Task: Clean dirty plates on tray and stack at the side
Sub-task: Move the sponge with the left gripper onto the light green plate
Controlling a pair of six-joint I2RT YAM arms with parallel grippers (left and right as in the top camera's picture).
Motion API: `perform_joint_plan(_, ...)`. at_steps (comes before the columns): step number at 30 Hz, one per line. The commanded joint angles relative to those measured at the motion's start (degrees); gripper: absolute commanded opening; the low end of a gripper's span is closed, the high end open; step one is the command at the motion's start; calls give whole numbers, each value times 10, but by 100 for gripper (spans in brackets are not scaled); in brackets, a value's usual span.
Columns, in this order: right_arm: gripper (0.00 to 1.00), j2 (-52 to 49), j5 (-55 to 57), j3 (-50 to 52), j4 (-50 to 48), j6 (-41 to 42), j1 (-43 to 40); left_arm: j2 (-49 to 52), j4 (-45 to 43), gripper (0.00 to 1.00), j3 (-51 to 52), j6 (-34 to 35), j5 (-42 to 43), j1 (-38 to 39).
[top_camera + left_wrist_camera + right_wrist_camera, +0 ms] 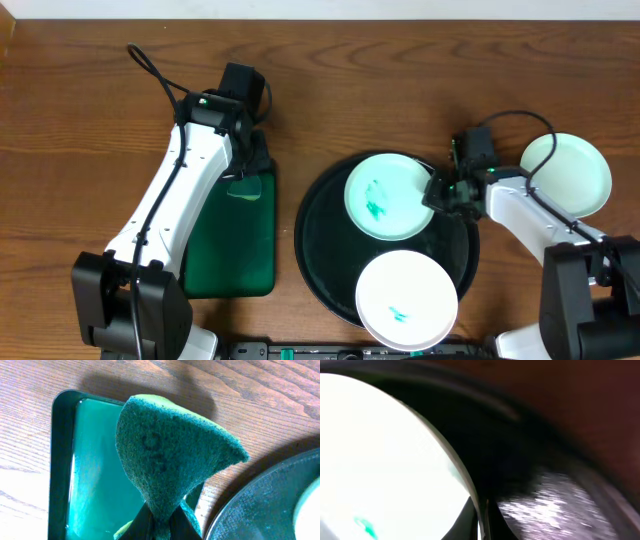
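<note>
The black round tray holds two plates. A pale-mint plate with teal scribbles lies at its back. A white plate with a small teal mark lies at its front. A third plate sits on the table at the right, with no marks showing. My right gripper is shut on the right rim of the back plate. My left gripper is shut on a green sponge, held over the dark green rectangular tray.
The dark green rectangular tray lies left of the black tray, whose rim shows in the left wrist view. Cables run along my arms. The wooden table surrounds everything.
</note>
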State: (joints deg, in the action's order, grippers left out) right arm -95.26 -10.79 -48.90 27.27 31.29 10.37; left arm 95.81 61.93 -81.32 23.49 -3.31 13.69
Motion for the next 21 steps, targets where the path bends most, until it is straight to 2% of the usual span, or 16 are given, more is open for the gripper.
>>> perform_joint_plan(1, 2, 3, -31, -2, -29, -36, 27, 1, 4, 7, 3, -10, 0, -2)
perform_joint_plan(6, 2, 33, -10, -2, -38, -43, 65, 1, 4, 7, 3, -10, 28, -2)
perform_joint_plan(13, 1, 30, -2, -2, -13, -24, 77, 1, -12, 7, 3, -32, 94, 19)
perform_joint_plan(21, 1, 30, 3, -1, -13, -11, 77, 20, -83, 7, 3, -19, 196, 108)
